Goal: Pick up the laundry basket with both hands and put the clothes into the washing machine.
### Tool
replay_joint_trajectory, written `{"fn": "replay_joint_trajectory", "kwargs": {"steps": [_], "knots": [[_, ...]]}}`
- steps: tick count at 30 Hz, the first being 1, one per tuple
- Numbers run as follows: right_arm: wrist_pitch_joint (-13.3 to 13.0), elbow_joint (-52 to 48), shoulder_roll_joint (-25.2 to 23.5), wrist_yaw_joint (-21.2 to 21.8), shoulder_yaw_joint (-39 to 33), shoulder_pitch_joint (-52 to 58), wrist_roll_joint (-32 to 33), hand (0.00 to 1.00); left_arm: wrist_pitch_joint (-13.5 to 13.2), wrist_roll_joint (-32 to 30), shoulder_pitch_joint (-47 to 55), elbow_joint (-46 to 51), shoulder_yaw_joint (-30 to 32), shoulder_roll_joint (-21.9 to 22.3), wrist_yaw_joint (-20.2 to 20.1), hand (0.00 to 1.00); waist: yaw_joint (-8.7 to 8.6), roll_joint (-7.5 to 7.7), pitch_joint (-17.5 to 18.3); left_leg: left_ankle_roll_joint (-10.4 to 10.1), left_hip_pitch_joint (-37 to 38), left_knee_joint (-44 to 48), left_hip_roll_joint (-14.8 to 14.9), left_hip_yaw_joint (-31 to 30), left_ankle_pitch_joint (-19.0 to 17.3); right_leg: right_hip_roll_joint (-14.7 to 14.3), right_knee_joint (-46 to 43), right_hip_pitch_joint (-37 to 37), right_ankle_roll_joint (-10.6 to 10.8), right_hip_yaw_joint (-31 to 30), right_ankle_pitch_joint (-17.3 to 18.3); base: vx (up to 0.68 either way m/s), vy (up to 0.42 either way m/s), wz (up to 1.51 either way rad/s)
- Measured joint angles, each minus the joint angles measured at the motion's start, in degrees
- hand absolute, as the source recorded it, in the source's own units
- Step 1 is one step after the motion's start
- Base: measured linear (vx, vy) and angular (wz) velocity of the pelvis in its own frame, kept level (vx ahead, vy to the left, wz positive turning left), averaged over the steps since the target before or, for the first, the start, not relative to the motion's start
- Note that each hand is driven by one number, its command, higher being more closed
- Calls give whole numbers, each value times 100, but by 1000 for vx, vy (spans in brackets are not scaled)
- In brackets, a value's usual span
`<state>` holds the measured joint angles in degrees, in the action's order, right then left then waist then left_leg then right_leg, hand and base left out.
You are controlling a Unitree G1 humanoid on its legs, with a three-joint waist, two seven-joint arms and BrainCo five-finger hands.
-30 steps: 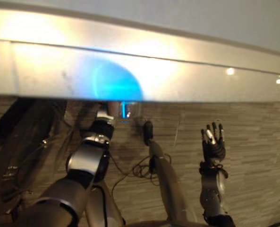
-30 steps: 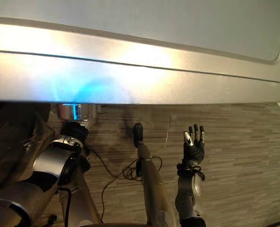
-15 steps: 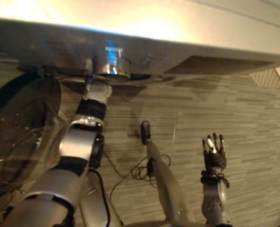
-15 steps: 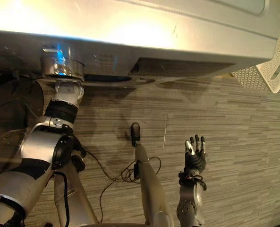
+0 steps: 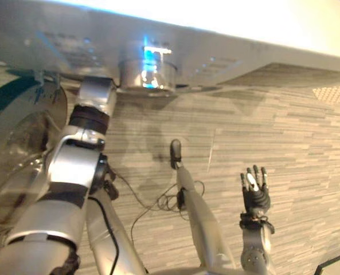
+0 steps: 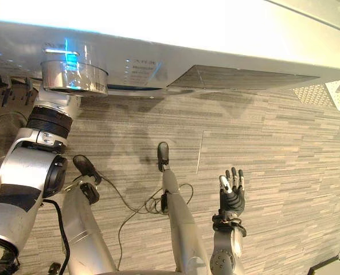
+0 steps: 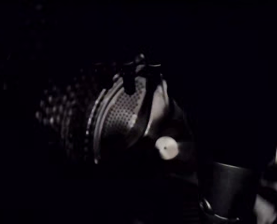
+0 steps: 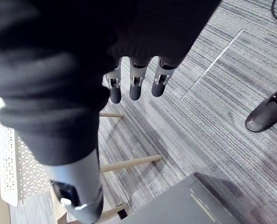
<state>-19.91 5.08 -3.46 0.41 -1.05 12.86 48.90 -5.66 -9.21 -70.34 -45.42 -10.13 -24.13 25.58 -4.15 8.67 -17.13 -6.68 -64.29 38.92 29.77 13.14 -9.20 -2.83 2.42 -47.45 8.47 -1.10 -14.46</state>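
The silver washing machine spans the top of both eye views, with a round knob lit blue on its front. My left arm reaches under that front edge into the opening, and its hand is hidden inside. The left wrist view looks into the dark drum, whose perforated metal wall catches some light. My right hand is held over the floor to the right with straight fingers and nothing in it. A corner of the white perforated laundry basket shows at the far right.
The machine's round glass door hangs open at the left, beside my left arm. Grey striped carpet covers the floor. Pale wooden legs stand by the white basket, near the machine's grey corner.
The whole picture has shifted, so the camera has moved and more of the machine's front and floor shows. My left arm stays reaching into the opening. The right hand stays raised and open.
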Motion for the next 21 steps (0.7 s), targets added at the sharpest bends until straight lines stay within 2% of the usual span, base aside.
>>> {"fn": "replay_joint_trajectory", "kwargs": {"steps": [2,5,8,9,10,12,16,21], "knots": [[0,39,13,-3,-23,-130,1,0,44,-627,469,110,-40,81,-20,0,-5,0,0,1,152,-55,-6,106,1,19,-77,9,0,-41,0,-4,0,-7],[0,82,80,-18,-24,-268,3,0,29,-737,1156,156,123,253,-66,0,14,-5,2,3,361,-155,-38,201,3,72,-187,29,1,-69,1,-4,-1,-5],[1,161,208,-54,-77,-435,0,0,11,-687,2322,160,584,745,-189,0,45,-10,2,31,702,-312,-84,386,41,104,-355,97,9,-85,14,-3,-3,2],[-1,286,211,-101,-128,-506,-2,0,12,-608,2791,150,657,947,-199,0,66,-12,3,32,865,-349,-113,418,43,110,-442,202,-43,-95,146,6,-14,31],[-1,434,229,-171,-154,-528,-4,0,4,-579,3202,141,665,1176,-226,0,103,-35,11,36,1040,-421,-210,415,60,189,-604,324,-135,-85,453,10,-20,43],[8,772,249,-218,-235,-625,-18,0,-42,-545,3734,112,666,1511,-291,0,225,-120,53,20,1310,-552,-302,413,101,242,-883,442,-184,-61,665,14,-21,49],[39,1682,256,-410,-531,-771,-212,0,-162,-370,4796,-9,496,2110,-390,0,358,-440,261,72,2006,-1046,-715,344,247,540,-1385,866,-196,112,1139,35,26,61],[286,3209,150,-616,-1021,-788,-277,0,-367,-243,5817,206,-200,2294,-685,0,512,-618,709,54,3119,-1719,-1257,312,493,965,-1707,1675,-123,309,1586,94,51,53]]}}
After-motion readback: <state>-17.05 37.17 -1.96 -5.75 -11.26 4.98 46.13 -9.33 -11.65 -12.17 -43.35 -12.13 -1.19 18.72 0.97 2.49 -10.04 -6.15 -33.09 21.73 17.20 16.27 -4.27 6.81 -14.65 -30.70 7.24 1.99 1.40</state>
